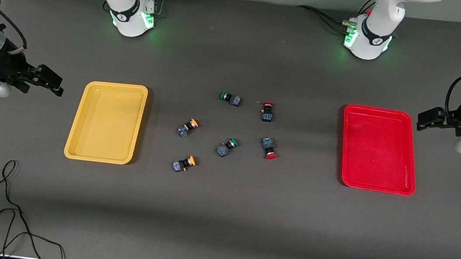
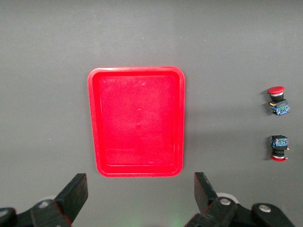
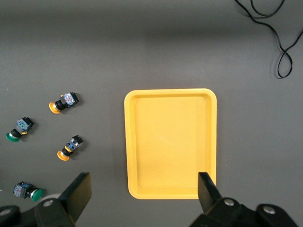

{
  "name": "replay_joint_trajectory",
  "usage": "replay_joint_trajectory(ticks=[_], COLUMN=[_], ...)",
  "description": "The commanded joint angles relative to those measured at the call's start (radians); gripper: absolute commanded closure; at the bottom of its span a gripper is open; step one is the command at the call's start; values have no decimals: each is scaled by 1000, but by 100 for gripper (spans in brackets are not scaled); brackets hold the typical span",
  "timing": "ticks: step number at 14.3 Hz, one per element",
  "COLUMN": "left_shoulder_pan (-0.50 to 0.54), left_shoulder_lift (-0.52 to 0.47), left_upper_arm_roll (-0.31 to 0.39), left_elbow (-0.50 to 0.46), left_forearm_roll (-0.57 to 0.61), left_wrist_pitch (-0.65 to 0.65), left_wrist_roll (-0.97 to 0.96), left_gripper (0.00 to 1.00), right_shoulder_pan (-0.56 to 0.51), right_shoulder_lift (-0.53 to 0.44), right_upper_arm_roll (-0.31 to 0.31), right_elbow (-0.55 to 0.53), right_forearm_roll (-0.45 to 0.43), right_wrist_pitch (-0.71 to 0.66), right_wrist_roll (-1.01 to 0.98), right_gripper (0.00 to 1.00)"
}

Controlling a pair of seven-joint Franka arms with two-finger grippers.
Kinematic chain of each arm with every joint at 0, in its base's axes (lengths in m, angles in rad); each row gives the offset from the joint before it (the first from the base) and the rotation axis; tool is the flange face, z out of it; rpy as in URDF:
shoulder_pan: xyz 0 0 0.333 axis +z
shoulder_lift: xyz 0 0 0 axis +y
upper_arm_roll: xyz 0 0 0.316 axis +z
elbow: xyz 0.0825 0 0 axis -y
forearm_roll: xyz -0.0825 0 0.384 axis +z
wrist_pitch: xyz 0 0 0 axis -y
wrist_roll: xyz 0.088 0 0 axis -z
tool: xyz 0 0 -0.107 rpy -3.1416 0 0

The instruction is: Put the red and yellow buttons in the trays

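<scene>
Two red buttons (image 1: pixel 267 111) (image 1: pixel 270 148) and two yellow buttons (image 1: pixel 188 128) (image 1: pixel 184 164) lie loose on the table between the trays. The yellow tray (image 1: pixel 106 122) is toward the right arm's end and the red tray (image 1: pixel 379 150) toward the left arm's end; nothing lies in either. My right gripper (image 1: pixel 52 81) is open and holds nothing, over the table beside the yellow tray (image 3: pixel 170 142). My left gripper (image 1: pixel 423 119) is open and holds nothing, over the table beside the red tray (image 2: pixel 136 127). The left wrist view shows both red buttons (image 2: pixel 278 100) (image 2: pixel 279 148); the right wrist view shows both yellow buttons (image 3: pixel 64 102) (image 3: pixel 71 146).
Two green-capped buttons (image 1: pixel 230 98) (image 1: pixel 227 146) lie among the others. A loose black cable (image 1: pixel 5 207) lies on the table nearer the front camera than the yellow tray. The arm bases (image 1: pixel 132 16) (image 1: pixel 366 40) stand along the table's edge farthest from the camera.
</scene>
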Motion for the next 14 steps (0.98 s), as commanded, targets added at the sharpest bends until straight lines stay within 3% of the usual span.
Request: replay_joint_trajectory(ticks=[1, 4, 10, 12, 14], left_shoulder_pan=[-33, -33, -36, -44, -65], left_shoulder_lift=[-22, -30, -21, -18, -24], left_upper_arm_roll=[38, 37, 32, 28, 9], left_elbow=[-5, -10, -20, -46, -80], left_forearm_roll=[-8, -8, -9, -8, -14], left_wrist_pitch=[-14, -16, -19, -2, 27], left_wrist_roll=[21, 21, 19, 18, -26], left_gripper=[0, 0, 0, 0, 0], right_shoulder_pan=[2, 9, 15, 64, 110], right_shoulder_lift=[10, 35, 163, 214, 228], right_upper_arm_roll=[-4, 13, 220, 245, 249], right_elbow=[11, 18, -16, -65, -187], right_forearm_roll=[2, 15, 4, 4, 4], right_wrist_pitch=[-17, -17, 121, 195, 348], right_wrist_roll=[-22, 11, 464, 670, 822], right_gripper=[0, 0, 0, 0, 0])
